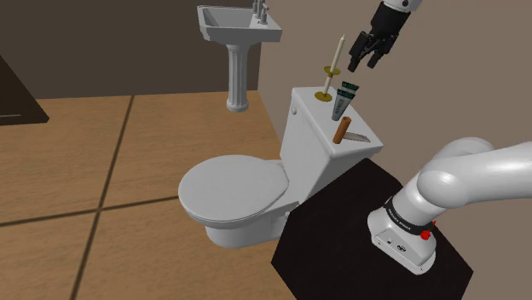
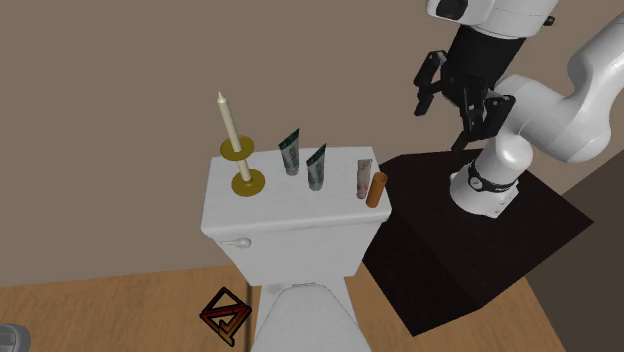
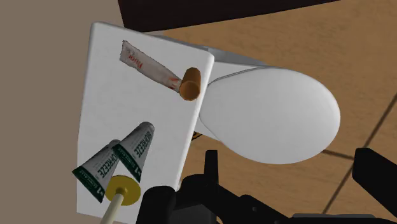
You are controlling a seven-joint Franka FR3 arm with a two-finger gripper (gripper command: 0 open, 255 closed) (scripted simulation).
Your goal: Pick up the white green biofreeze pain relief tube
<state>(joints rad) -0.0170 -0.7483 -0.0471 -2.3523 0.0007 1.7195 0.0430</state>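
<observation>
Two grey-white tubes with dark green ends stand close together on the white toilet tank lid (image 1: 309, 121): one tube (image 2: 290, 152) is nearer the candle, the other tube (image 2: 316, 166) is nearer the brown cylinder. From the shoulder they overlap as one green-ended pair (image 1: 344, 100); the wrist view shows them side by side (image 3: 141, 147) (image 3: 98, 170). My black gripper (image 1: 368, 51) (image 2: 455, 100) (image 3: 292, 184) hangs open in the air, above the lid and off to its side, touching nothing.
On the same lid stand a white candle in a gold holder (image 1: 334, 68) (image 2: 232, 130) and a brown cylinder, with a pale tube lying beside it. The toilet bowl (image 1: 232, 192) is below, a pedestal sink (image 1: 239, 25) behind, my black stand (image 1: 341, 239) beside.
</observation>
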